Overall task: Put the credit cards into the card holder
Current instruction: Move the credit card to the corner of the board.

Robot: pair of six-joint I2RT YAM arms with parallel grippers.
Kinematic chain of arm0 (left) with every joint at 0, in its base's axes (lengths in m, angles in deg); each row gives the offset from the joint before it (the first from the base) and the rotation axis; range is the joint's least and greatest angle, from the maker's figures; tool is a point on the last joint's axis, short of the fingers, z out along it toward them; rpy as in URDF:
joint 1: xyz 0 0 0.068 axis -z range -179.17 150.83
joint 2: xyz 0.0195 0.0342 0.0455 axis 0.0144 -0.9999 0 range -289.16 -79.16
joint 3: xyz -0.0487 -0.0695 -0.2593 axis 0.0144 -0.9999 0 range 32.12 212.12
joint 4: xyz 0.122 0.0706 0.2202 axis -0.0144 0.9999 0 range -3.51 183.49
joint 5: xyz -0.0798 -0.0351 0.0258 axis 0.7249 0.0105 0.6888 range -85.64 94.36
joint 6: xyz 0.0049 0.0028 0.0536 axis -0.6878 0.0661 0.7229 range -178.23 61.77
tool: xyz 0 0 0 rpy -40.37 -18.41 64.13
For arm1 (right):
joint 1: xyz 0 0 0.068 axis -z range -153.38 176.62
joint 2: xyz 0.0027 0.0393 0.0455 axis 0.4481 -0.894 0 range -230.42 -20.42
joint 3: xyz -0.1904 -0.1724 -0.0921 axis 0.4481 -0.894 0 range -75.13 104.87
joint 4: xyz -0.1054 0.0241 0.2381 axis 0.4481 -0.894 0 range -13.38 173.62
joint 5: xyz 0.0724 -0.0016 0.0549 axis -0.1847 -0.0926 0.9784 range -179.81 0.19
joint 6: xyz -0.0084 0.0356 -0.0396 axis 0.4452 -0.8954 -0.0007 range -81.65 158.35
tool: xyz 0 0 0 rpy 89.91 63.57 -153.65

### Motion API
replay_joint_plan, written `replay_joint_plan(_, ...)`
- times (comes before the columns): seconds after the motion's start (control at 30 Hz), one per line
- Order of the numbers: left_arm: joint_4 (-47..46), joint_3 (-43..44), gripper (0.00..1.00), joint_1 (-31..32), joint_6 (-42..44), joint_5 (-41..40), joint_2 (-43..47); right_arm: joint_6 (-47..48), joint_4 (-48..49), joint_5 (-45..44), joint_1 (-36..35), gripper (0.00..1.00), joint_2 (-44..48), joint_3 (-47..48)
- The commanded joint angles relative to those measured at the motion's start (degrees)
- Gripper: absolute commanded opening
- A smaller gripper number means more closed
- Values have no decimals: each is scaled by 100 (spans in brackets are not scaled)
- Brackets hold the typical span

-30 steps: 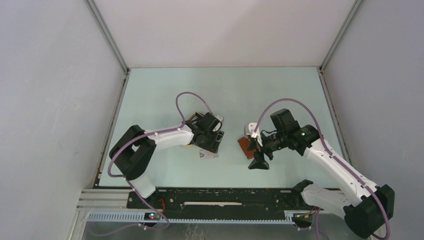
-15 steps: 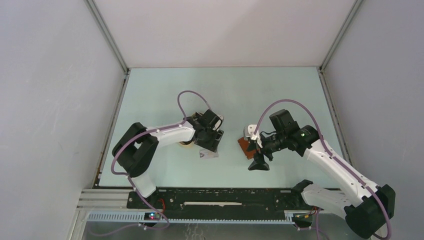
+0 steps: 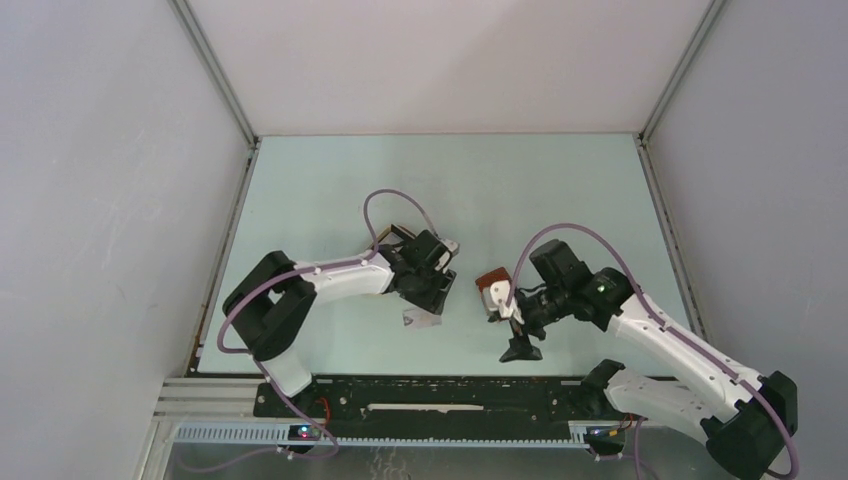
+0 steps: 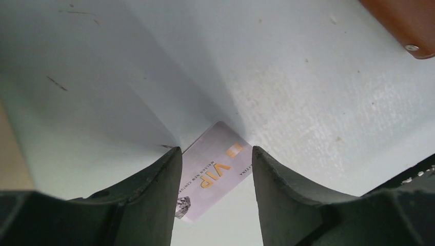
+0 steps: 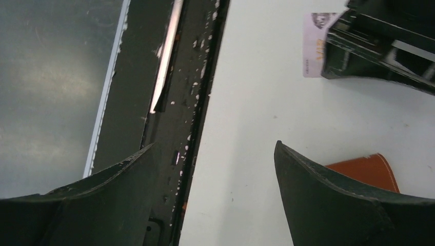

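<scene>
Two jaw pairs stand apart: left gripper (image 4: 215, 151) straddles a credit card (image 4: 219, 166); right gripper (image 5: 213, 148), wide, has the card holder (image 5: 365, 169) beside one finger.

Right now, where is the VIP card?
Left wrist view: the VIP card lies on the table between the fingers of the left claw; in the top view, left of the card holder.

Soft, even light from above filled the top view, and only faint shadows lay on the counter (image 3: 500, 180). In the left wrist view a broad shadow covered it from 9 to 12 o'clock, yet the card (image 4: 218, 169) was sharp. In the right wrist view, glare streaked the rail (image 5: 164, 56) at 11 o'clock.
</scene>
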Motion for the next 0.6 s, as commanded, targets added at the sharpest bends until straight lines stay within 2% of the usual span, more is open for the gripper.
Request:
replay_joint_plan(0.0, 35, -478, 57, 158, -350, 343, -64, 989, 42, -197, -439, 90, 175, -217)
replay_joint_plan(0.27, -496, -885, 56, 244, -730, 441, 125, 1052, 808, -1167, -1080, 89, 257, -346)
replay_joint_plan(0.37, -528, -865, 56, 245, -716, 434, 155, 1216, 956, -1269, -1274, 89, 165, -348)
replay_joint_plan(0.57, 232, -549, 63, 201, -382, -184, 319, 1086, 1239, -1489, -1861, 89, -193, -351)
